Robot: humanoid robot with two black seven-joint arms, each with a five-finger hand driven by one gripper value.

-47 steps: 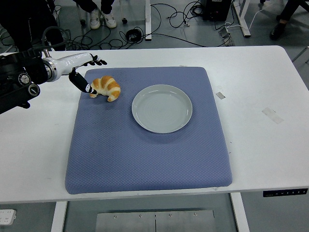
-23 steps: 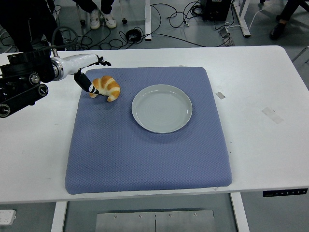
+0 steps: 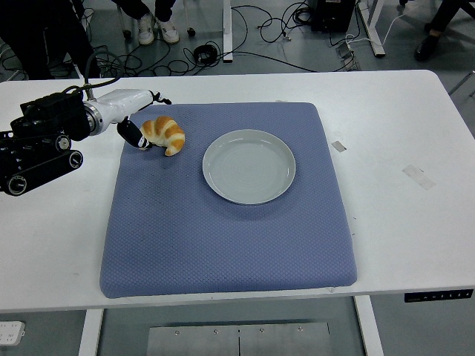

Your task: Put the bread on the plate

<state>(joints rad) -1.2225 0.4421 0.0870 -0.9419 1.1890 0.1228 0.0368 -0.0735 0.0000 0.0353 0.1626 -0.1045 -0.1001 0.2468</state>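
A golden croissant point(image 3: 166, 134) lies on the blue mat point(image 3: 223, 230), near its far left corner. The grey-white plate point(image 3: 249, 166) sits to its right, a short gap away, with nothing on it. My left hand point(image 3: 141, 119) comes in from the left edge and is open at the croissant's left end. Its black thumb point(image 3: 133, 136) touches that end low down. The other fingers point(image 3: 154, 97) are spread just behind the bread, not closed on it. The right arm is out of view.
The mat covers the middle of the white table point(image 3: 401, 119). Two bits of tape point(image 3: 338, 146) point(image 3: 419, 176) lie on the bare table at the right. Beyond the far edge are floor cables point(image 3: 245, 44) and a person's shoes point(image 3: 157, 31).
My left arm has pushed further in to the right, bringing the hand closer against the croissant's left end. The croissant and plate have stayed where they were.
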